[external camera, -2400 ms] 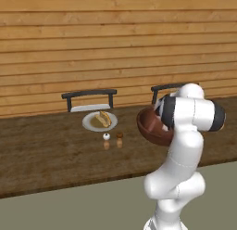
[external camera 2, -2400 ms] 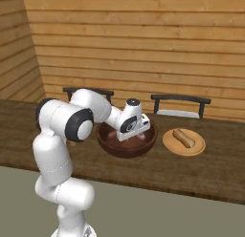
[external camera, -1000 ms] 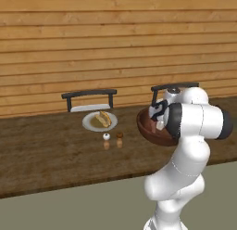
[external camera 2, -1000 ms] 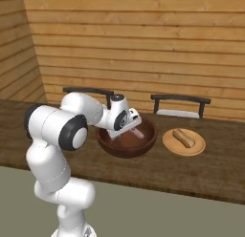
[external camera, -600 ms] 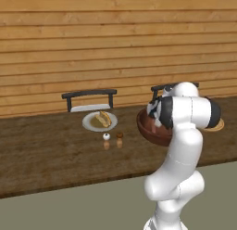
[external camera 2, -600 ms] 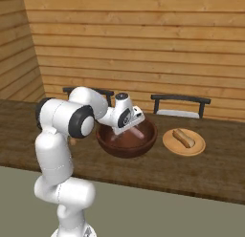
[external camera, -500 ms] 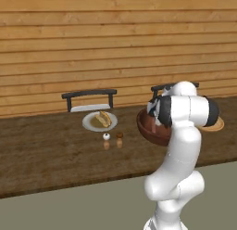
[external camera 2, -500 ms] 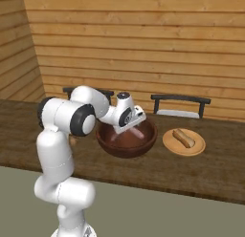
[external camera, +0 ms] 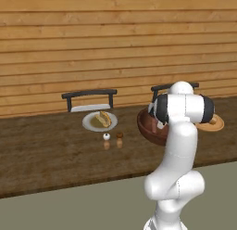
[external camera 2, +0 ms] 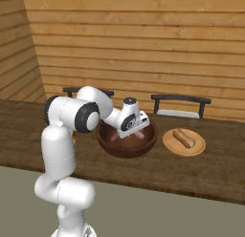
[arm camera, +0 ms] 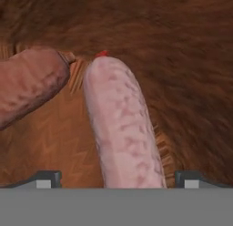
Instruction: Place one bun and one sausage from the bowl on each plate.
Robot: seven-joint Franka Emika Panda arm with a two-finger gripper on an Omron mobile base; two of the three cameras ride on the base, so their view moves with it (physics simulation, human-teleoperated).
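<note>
My gripper point(arm camera: 118, 178) is down inside the dark reddish-brown bowl point(external camera 2: 125, 150), open. Its two fingertips point(arm camera: 48, 177) stand wide on either side of a pale pink sausage point(arm camera: 120, 125), with a gap on each side. A second sausage point(arm camera: 27, 86) lies to the left of it on the bowl floor. In the right base view the gripper point(external camera 2: 138, 131) sits below the bowl's rim. A tan plate point(external camera 2: 197, 147) to the right of the bowl carries a bun point(external camera 2: 183, 138). Left of the bowl point(external camera: 144, 129), a pale grey plate point(external camera: 90, 124) holds another bun point(external camera: 102, 118).
Two small shakers point(external camera: 106, 137) point(external camera: 119, 136) stand just in front of the grey plate. Two dark chair backs point(external camera 2: 181, 100) rise behind the wooden counter point(external camera 2: 158, 171). My own arm hides much of the bowl in the left base view.
The hand has stayed about where it was, down in the bowl and over the sausage. The jaws have drawn in very slightly.
</note>
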